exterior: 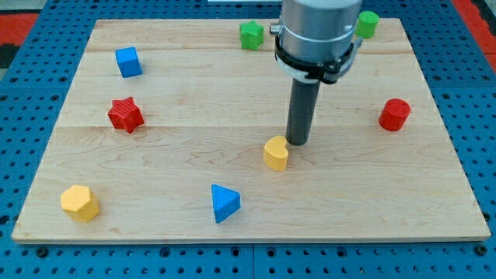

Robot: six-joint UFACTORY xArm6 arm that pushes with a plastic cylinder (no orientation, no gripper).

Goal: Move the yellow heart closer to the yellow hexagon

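The yellow heart (pixel 275 153) lies near the middle of the wooden board, a little below centre. The yellow hexagon (pixel 80 203) lies at the board's bottom left, far from the heart. My tip (pixel 297 142) stands just to the right of the heart and slightly above it in the view, touching or almost touching its upper right edge. The arm's grey body hangs above the tip at the view's top.
A blue triangle (pixel 225 203) lies below and left of the heart, between it and the hexagon. A red star (pixel 125 115) and a blue cube (pixel 129 61) are at left. A green star (pixel 250 35) and a green cylinder (pixel 366 24) are at top. A red cylinder (pixel 394 115) is at right.
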